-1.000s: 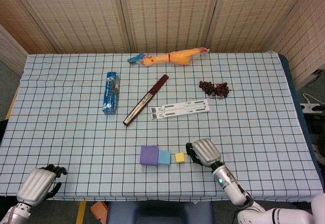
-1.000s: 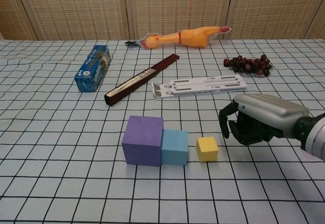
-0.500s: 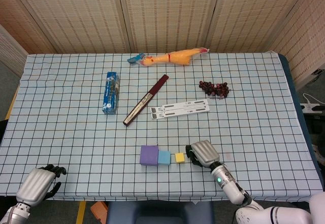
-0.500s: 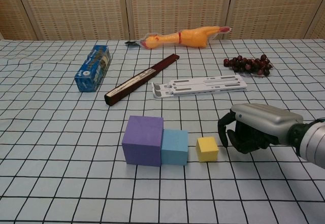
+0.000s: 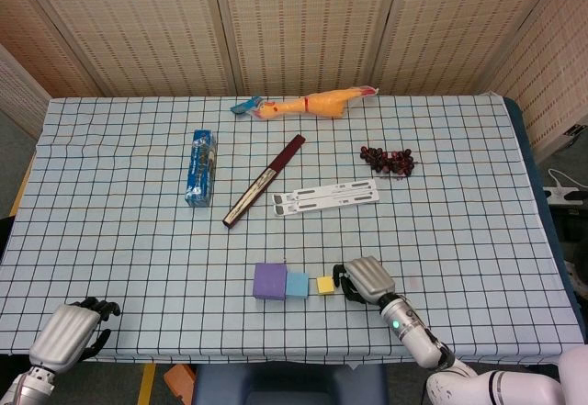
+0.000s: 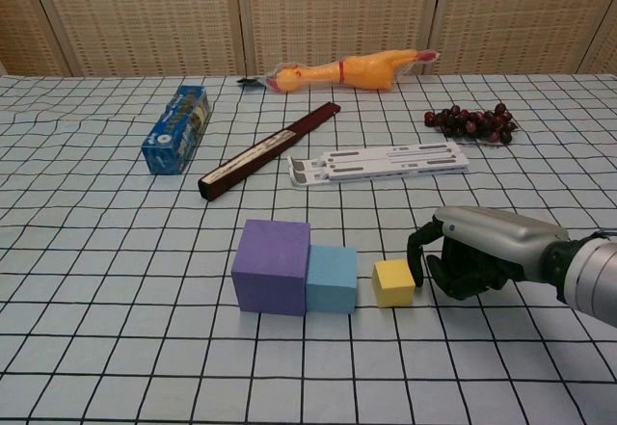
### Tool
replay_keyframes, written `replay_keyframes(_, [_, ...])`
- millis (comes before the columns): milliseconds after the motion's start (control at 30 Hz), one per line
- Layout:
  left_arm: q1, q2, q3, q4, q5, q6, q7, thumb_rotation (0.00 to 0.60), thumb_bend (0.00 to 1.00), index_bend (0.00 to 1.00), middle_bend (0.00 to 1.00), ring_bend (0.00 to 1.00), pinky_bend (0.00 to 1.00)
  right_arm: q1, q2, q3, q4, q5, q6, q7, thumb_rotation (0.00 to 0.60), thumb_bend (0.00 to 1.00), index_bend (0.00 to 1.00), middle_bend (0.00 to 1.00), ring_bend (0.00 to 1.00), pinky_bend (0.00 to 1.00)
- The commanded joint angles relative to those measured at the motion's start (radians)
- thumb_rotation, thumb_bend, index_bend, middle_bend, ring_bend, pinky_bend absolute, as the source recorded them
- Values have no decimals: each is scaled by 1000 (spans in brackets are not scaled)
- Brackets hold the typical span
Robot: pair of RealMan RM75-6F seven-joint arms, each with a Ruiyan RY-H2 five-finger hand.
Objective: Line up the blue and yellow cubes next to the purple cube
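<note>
The purple cube [image 6: 272, 265] [image 5: 270, 280] stands near the table's front, with the blue cube [image 6: 332, 278] [image 5: 297, 284] touching its right side. The small yellow cube [image 6: 393, 282] [image 5: 325, 285] sits a short gap to the right of the blue one. My right hand [image 6: 475, 254] [image 5: 364, 278] hangs low just right of the yellow cube, its curled fingers at the cube's right face and nothing in its grasp. My left hand [image 5: 70, 331] rests with fingers curled in at the table's front left corner, holding nothing.
Further back lie a white flat stand [image 6: 380, 164], a dark red long box [image 6: 269, 150], a blue carton [image 6: 177, 127], a rubber chicken [image 6: 349, 68] and a bunch of dark grapes [image 6: 470, 122]. The checkered cloth [image 6: 116, 280] covers the table.
My right hand has dropped lower and moved left, from a short way off to right beside the yellow cube. The cubes and the left hand have not moved.
</note>
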Motion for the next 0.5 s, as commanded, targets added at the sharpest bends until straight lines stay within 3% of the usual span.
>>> replay_keyframes(33, [0,0,0,0,0,0,0,600,441,414,469,379,606,1,-4,-1,8,-10,-12,26,600,711,530,1000,928,1000])
replay_keyframes(500, [0,1,1,4,6,3,-3,600,440,413,469,380,606,2,-28,1,47,-61,-27,116,600,711,530,1000,929,1000])
